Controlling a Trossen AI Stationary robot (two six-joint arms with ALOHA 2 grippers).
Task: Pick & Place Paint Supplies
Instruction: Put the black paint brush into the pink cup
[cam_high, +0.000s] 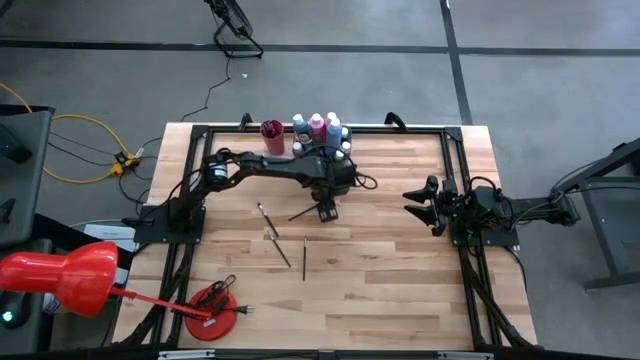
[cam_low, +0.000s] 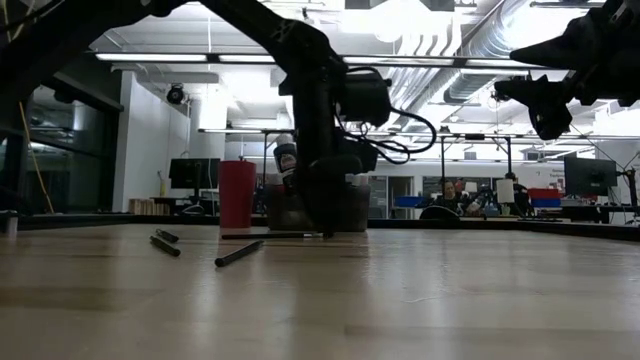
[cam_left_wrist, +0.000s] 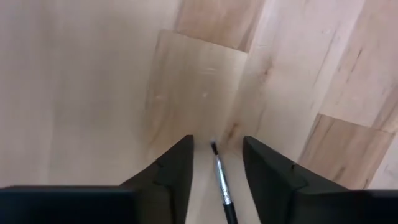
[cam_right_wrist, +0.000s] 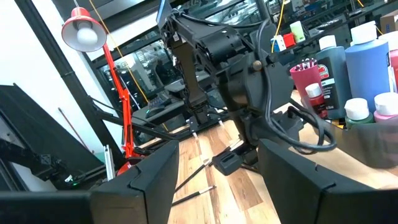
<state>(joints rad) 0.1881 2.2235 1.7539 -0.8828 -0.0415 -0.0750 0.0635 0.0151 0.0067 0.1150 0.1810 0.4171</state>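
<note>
A thin paintbrush (cam_left_wrist: 221, 183) lies flat on the wooden table (cam_high: 400, 290), in the gap between the parted fingers of the left gripper (cam_left_wrist: 216, 163), which is lowered over it near the table's middle and grips nothing. 3 more brushes (cam_high: 272, 232) lie just beside it, toward the table's front. Behind stand the paint bottles (cam_high: 320, 128) and a pink cup (cam_high: 272, 131). The right gripper (cam_high: 425, 205) hangs open, well apart.

A robotics lab or workshop. Exposed ducts (cam_low: 470, 40) and strip lights (cam_low: 200, 57) fill the upper frame; monitors (cam_low: 195, 173) and benches line the background behind the wooden table (cam_low: 400, 300).
</note>
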